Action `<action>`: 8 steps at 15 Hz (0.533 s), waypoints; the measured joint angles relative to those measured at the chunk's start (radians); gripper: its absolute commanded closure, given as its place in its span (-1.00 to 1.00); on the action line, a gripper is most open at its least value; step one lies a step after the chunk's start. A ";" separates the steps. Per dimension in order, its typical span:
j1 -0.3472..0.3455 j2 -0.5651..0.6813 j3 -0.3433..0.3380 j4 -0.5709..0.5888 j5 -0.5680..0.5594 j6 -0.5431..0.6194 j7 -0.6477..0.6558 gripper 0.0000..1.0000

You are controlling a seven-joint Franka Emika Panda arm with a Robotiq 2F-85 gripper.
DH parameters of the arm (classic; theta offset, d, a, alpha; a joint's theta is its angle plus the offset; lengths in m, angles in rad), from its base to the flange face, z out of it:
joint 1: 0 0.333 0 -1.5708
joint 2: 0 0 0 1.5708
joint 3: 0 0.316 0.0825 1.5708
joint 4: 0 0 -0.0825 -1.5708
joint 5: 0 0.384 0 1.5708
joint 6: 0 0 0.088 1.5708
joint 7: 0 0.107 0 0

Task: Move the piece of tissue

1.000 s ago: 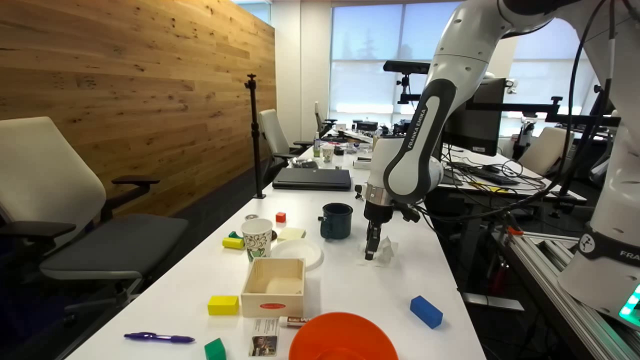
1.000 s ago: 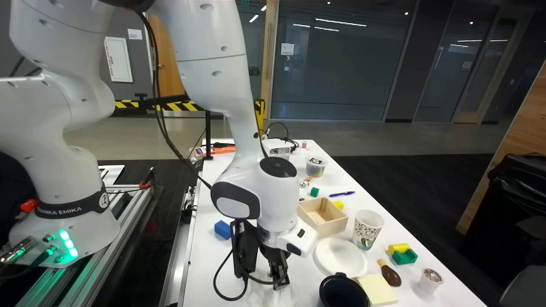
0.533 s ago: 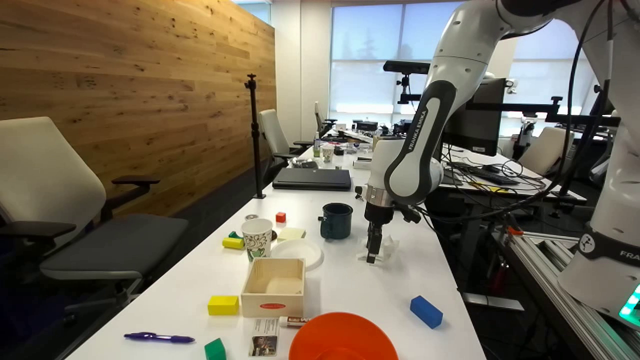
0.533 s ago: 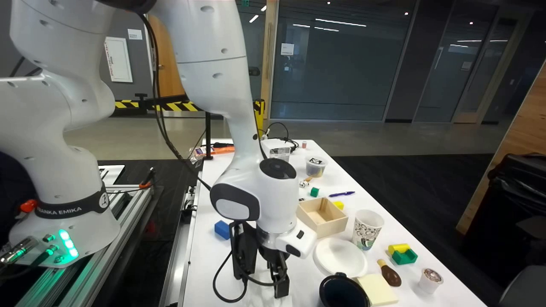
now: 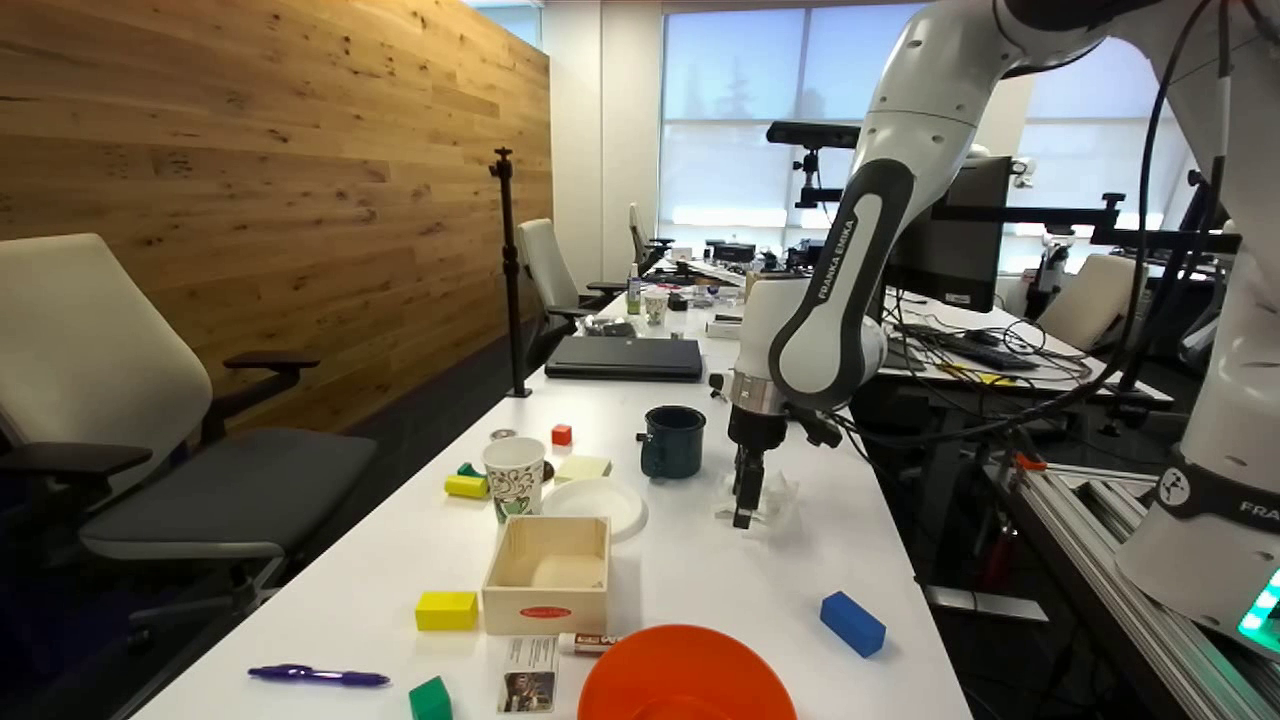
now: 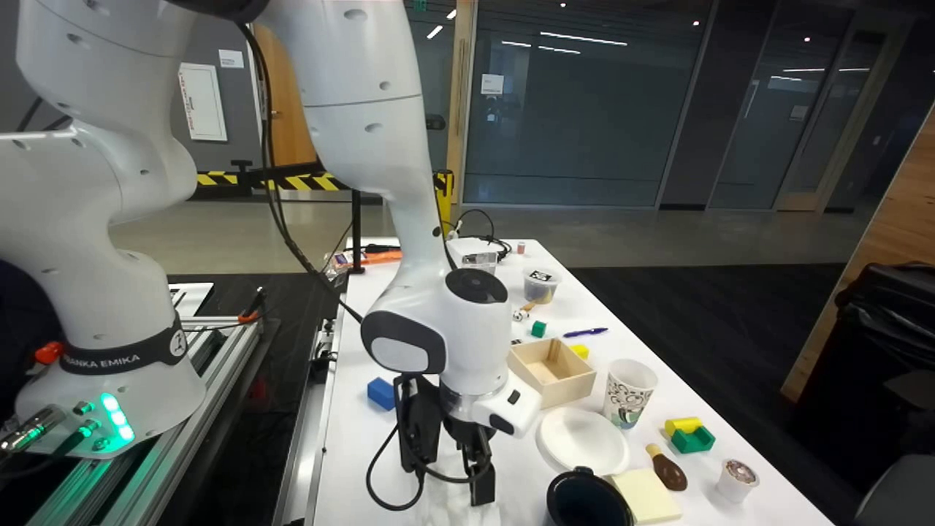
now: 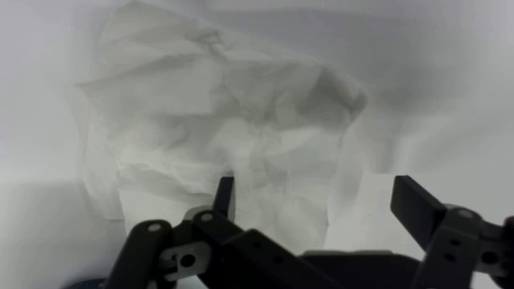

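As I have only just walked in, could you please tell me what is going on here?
A robot arm is working at a crumpled tissue on the white table. Its gripper is open, low over the tissue: in the wrist view, one finger is over it and the other finger is past its edge. The tissue is not gripped now; contact is hard to judge.

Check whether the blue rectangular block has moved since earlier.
No: in both exterior views, the blue rectangular block shows no shift either way against the white table edge.
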 measured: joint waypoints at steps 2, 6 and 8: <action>0.007 -0.033 0.007 -0.008 0.000 -0.031 0.026 -1.00; 0.033 -0.130 -0.004 -0.012 0.001 -0.094 0.091 -1.00; 0.056 -0.171 -0.031 -0.007 0.001 -0.110 0.124 -0.50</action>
